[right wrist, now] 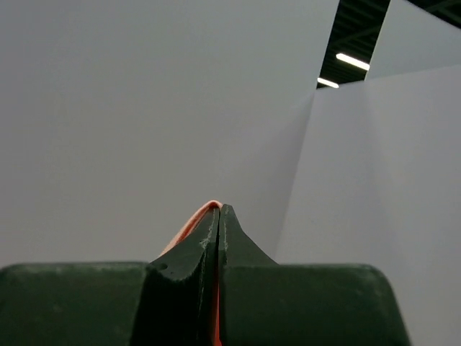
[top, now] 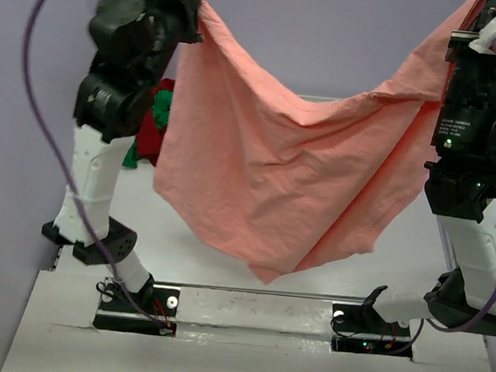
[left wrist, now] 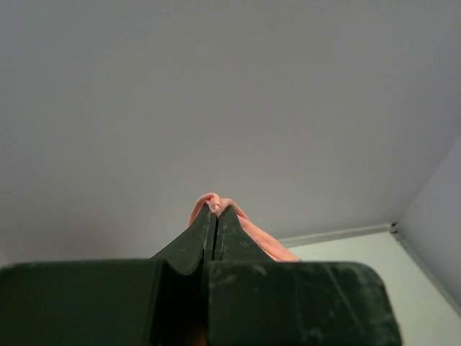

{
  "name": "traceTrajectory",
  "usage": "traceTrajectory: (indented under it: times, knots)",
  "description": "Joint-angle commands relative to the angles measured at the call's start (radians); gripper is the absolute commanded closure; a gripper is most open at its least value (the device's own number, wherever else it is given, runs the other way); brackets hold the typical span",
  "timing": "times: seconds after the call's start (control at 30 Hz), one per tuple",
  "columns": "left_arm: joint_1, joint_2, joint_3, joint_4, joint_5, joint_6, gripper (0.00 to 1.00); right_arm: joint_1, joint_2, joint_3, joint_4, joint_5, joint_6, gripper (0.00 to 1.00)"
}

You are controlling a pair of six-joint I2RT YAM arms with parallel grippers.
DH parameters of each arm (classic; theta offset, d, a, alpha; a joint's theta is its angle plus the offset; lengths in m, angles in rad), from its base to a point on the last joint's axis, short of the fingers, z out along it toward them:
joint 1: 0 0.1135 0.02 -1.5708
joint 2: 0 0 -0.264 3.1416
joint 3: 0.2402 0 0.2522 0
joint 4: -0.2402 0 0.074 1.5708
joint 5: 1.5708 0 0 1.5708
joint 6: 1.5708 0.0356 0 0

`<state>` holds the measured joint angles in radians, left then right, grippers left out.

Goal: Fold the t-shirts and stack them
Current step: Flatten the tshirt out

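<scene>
As pink t-shirt (top: 276, 171) hangs, others (top: 152, 128) peek.

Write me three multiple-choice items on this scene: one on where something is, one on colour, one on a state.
1. Where is the salmon-pink t-shirt?
A. folded flat
B. hanging between the left gripper and the right gripper
C. rolled into a ball

2. What colours is the crumpled cloth behind it?
A. dark red and green
B. blue and yellow
C. black and white

3. How do the grippers stand?
A. both open
B. both shut on the salmon-pink t-shirt
C. one open, one shut

Answers: B, it sags in the air from both grippers; A, red and green show past its left edge; B, each wrist view shows pink cloth pinched in closed jaws.
</scene>
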<state>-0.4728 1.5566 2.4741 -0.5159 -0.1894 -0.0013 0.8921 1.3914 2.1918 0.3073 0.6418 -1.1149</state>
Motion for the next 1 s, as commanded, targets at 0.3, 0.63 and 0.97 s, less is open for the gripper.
traceTrajectory:
  times: [0.3, 0.63, 0.97]
  knots:
    - [-0.156, -0.059, -0.069, 0.039, -0.258, 0.121, 1.00, -0.154, -0.115, -0.113, -0.263, 0.043, 0.250, 1.00]
    - [-0.253, -0.292, -0.190, -0.053, -0.427, 0.077, 1.00, -0.078, -0.376, -0.346, -0.103, 0.191, 0.090, 1.00]
    - [-0.257, -0.411, -0.322, -0.108, -0.489, 0.011, 1.00, -0.068, -0.480, -0.437, -0.125, 0.193, 0.135, 1.00]
